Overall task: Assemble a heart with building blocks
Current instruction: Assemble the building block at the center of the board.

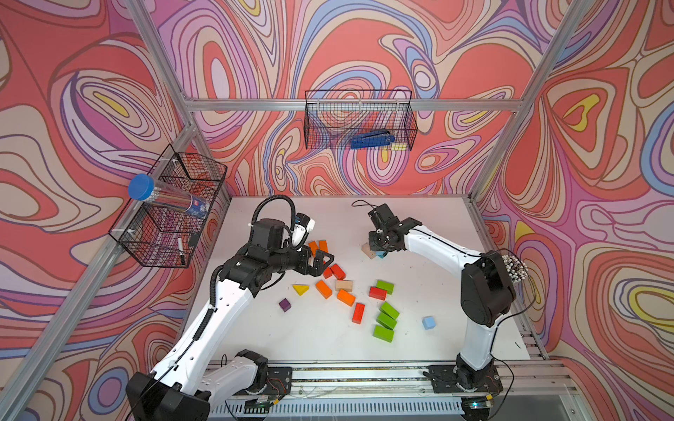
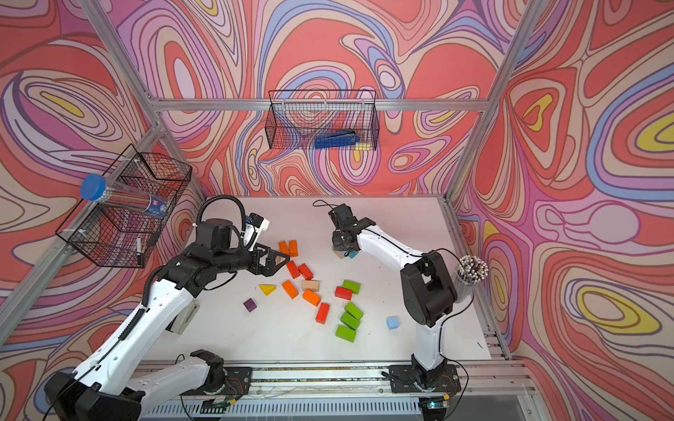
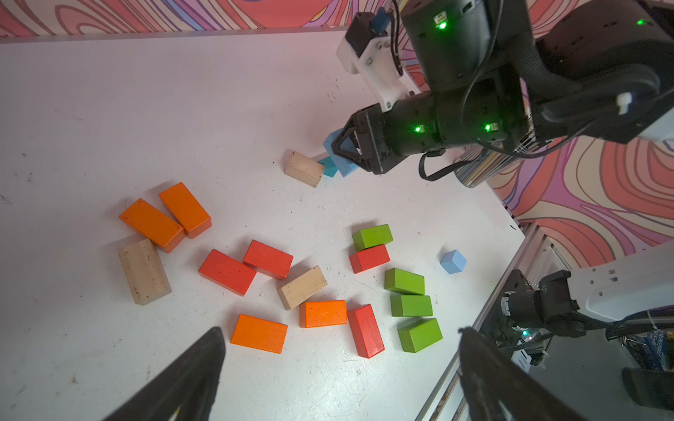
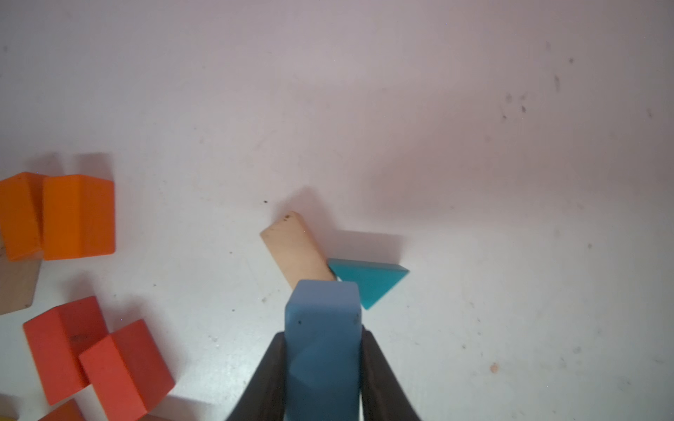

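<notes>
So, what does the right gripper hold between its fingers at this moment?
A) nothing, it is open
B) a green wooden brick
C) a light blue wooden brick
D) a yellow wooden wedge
C: in the right wrist view the right gripper is shut on the light blue wooden brick, with its two black fingers pressed against the brick's sides.

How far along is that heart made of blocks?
Barely started. Done: only a plain wood brick and a teal wedge lie together. In hand: the right gripper is shut on a light blue brick beside them. To do: the other blocks lie scattered, no heart outline yet; the left gripper is open and empty.
</notes>
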`<state>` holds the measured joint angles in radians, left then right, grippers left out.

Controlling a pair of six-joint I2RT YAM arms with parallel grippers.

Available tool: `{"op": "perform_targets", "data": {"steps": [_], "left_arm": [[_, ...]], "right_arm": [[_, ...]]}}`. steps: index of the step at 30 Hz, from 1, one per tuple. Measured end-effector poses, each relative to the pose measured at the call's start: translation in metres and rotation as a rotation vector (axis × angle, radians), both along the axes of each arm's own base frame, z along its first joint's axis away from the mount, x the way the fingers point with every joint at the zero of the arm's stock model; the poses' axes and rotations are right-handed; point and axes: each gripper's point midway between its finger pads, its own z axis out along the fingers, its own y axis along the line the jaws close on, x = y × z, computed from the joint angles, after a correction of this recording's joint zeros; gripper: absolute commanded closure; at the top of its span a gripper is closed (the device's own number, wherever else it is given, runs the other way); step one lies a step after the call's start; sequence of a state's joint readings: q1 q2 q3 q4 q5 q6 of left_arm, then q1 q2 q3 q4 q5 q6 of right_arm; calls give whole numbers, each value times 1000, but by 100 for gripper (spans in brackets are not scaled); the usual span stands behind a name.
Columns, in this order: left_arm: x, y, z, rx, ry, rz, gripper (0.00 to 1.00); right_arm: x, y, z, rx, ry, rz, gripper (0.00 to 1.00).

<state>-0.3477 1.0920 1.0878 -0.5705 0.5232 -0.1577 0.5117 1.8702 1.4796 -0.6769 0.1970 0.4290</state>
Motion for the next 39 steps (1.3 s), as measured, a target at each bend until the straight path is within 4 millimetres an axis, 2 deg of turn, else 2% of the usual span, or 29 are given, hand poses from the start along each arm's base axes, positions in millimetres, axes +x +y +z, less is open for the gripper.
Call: {"op": "perform_targets", "data": {"steps": [4,7,13,23,33,39], "left_arm": [[0,0,1,-2,-4,0,0],[0,0,1,-2,-5,0,0],[0,0,2,-2,-5,0,0],[0,0,2,-2,-5,0,0],[0,0,2,-2,-5,0,0],[0,0,1,-2,-5,0,0]], "right_arm": [[-5,-41,-19,-13,45,-115,72],[-9,-57,-31,-19,75,-167,72],[-2,-59,-36,16,65,-215,72],[18,-65,-63,29,96,-282,69],[29,-65,-58,55,70,-307,52],[32,-67,-57,61,52,-303,51]]}}
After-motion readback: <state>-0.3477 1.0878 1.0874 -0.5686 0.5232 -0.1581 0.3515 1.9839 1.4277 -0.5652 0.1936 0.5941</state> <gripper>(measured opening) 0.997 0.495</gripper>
